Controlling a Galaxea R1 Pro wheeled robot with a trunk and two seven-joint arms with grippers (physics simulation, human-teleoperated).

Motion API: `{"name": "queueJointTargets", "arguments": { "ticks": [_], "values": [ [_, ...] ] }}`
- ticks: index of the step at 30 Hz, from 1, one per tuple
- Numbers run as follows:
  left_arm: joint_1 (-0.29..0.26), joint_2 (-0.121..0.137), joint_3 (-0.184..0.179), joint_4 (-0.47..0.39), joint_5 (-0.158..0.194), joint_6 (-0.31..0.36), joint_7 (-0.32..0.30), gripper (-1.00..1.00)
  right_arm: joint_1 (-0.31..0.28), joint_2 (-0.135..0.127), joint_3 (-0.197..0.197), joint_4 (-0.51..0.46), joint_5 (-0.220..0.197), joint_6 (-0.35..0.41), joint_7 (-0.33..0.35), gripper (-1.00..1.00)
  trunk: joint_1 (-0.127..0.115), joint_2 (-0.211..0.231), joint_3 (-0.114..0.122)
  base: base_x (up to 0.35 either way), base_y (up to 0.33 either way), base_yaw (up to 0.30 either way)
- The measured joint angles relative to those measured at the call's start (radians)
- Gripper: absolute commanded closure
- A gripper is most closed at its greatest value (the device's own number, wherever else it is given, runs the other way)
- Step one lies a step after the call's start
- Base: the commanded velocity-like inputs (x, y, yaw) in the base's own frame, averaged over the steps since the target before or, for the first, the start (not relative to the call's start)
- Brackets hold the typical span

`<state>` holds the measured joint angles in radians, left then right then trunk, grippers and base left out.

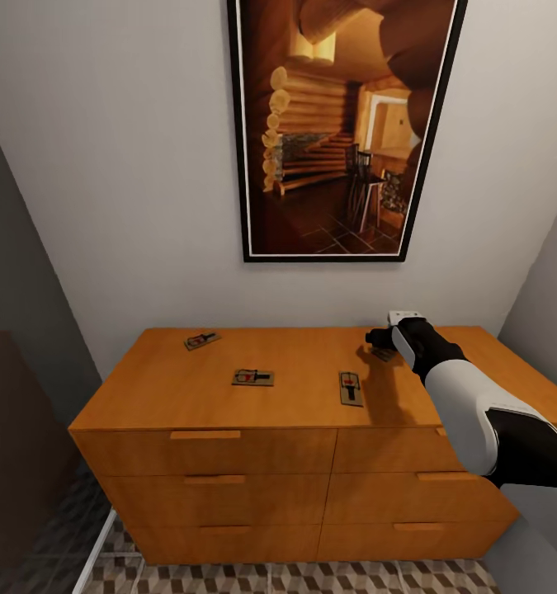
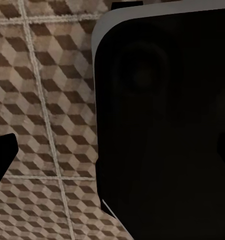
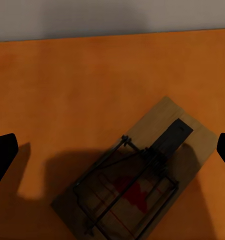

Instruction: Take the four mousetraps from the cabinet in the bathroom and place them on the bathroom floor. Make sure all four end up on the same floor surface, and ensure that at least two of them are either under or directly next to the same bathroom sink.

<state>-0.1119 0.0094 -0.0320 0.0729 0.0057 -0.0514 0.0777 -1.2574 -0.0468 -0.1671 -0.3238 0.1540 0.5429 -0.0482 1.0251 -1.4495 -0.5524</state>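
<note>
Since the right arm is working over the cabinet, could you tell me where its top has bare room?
The cabinet top is bare along its left front edge and at the far right. Three mousetraps spread across the middle. It is crowded at the back right, where the right gripper hovers over a fourth mousetrap.

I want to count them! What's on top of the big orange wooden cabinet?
Four small brown wooden mousetraps lie on the orange-brown wooden cabinet: three in the open, and a fourth below the black right gripper, which partly covers it.

On the cabinet (image 1: 311, 388) top, 3 mousetraps (image 1: 252, 377) lie well apart with bare wood between; the wall (image 1: 121, 206) closes 12 o'clock. The right gripper (image 3: 112, 150) hangs over a 4th mousetrap (image 3: 137, 175), fingers spread wide.
</note>
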Motion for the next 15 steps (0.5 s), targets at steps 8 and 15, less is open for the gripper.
{"name": "queueJointTargets", "arguments": {
  "ticks": [8, 15],
  "values": [
    [0.0, -0.003, 0.0, 0.0, 0.0, 0.0, 0.0, -1.0, 0.0, 0.0, 0.0, 0.0, 0.0, 0.0, 0.0, -1.0, 0.0, 0.0, 0.0, 0.0, -0.076, 0.0],
    [0.0, -0.004, 0.0, 0.0, 0.0, 0.0, 0.0, -1.0, 0.0, 0.0, 0.0, 0.0, 0.0, 0.0, 0.0, -1.0, 0.0, 0.0, 0.0, 0.0, -0.016, 0.0]
  ]
}}
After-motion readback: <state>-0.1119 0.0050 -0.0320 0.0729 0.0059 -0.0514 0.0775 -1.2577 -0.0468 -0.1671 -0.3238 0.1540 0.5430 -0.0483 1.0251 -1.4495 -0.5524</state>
